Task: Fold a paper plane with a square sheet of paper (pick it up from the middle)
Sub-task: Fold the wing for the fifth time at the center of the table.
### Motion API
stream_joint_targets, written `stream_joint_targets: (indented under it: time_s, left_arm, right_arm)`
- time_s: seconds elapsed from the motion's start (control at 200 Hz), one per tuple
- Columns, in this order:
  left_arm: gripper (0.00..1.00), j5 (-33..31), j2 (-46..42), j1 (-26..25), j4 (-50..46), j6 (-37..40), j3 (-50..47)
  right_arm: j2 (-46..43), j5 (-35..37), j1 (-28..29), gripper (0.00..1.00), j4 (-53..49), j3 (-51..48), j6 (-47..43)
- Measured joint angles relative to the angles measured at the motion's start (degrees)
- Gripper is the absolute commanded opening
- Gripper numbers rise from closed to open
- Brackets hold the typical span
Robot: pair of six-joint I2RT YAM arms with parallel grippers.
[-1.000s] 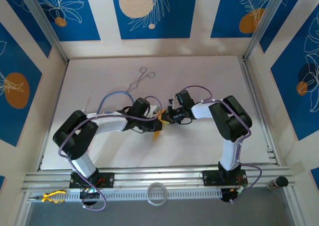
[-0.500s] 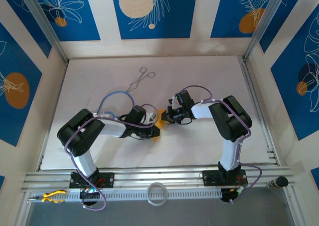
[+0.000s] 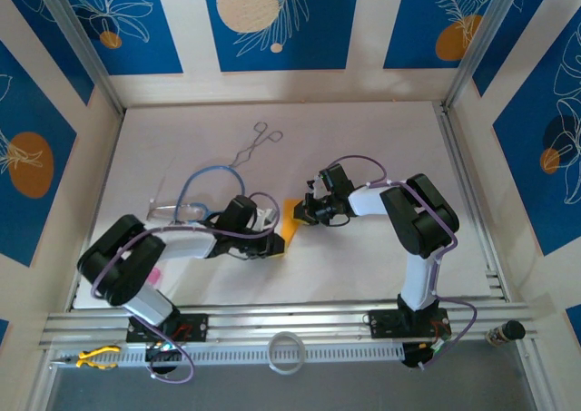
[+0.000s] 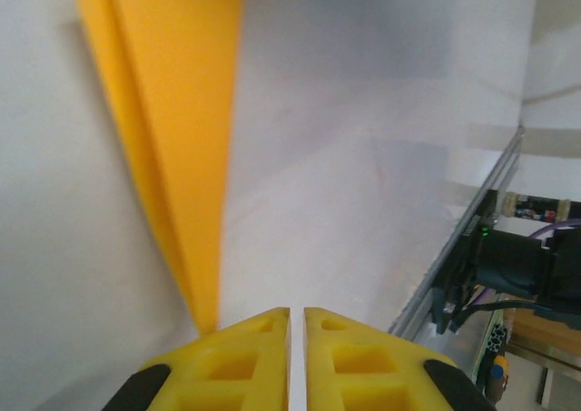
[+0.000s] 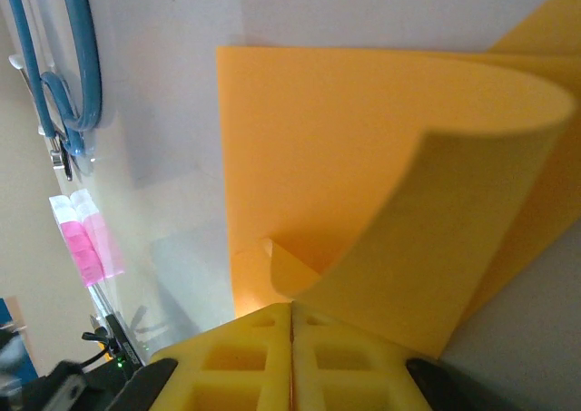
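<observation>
Thin, matte orange-yellow paper plane (image 3: 289, 220), creased to a long point, lying mid-desk (image 3: 381, 148) between the arms. Right gripper (image 5: 291, 313) clenched on its curled edge. Left gripper (image 4: 297, 313) closed and empty, beside the tip. The left arm has drawn back leftward since the earlier frame.

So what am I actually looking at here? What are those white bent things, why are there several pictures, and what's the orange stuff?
The white bent things are two robot arms bolted at the table's near edge, seen by a camera overhead. The other two pictures come from small cameras on each wrist, looking past the yellow pincer tips. The left pincer is shut, with the pointed end of a half-folded orange-yellow paper just beside it. The right pincer is shut too and appears to pinch the paper's other end, where a flap curls upward. Also on the table: metal forceps, a blue stethoscope and a pink slip.
</observation>
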Motion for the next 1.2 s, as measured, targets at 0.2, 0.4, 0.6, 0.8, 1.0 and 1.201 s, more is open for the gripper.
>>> stream_joint_targets:
  time_s: [0.2, 0.4, 0.6, 0.8, 1.0, 1.201]
  left_arm:
    - [0.15, -1.79, -0.04, 1.73, 0.07, 0.17, 1.99]
    - [0.15, -2.05, 6.01, 2.40, 1.77, -0.87, 4.39]
    - [0.13, -0.44, 8.87, 2.43, 5.14, -2.86, 3.85]
    - [0.12, 1.11, 9.29, 2.40, 5.68, -3.10, 1.73]
    - [0.10, 2.34, 9.46, 2.03, 5.51, -3.04, 1.25]
    - [0.09, 2.51, 9.44, 1.53, 3.32, -1.66, 1.18]
  right_arm:
    - [0.00, 0.04, 0.07, 0.08, -0.15, 0.11, 0.00]
    - [0.00, 0.22, 0.11, 0.08, -0.46, 0.26, 0.00]
    - [0.00, 0.24, 0.15, 0.08, -0.48, 0.26, 0.00]
    - [0.00, 0.33, 0.26, 0.08, -0.66, 0.35, 0.00]
    - [0.00, 0.44, 0.26, 0.08, -0.85, 0.44, 0.00]
    - [0.00, 0.66, 0.28, 0.08, -1.09, 0.55, -0.02]
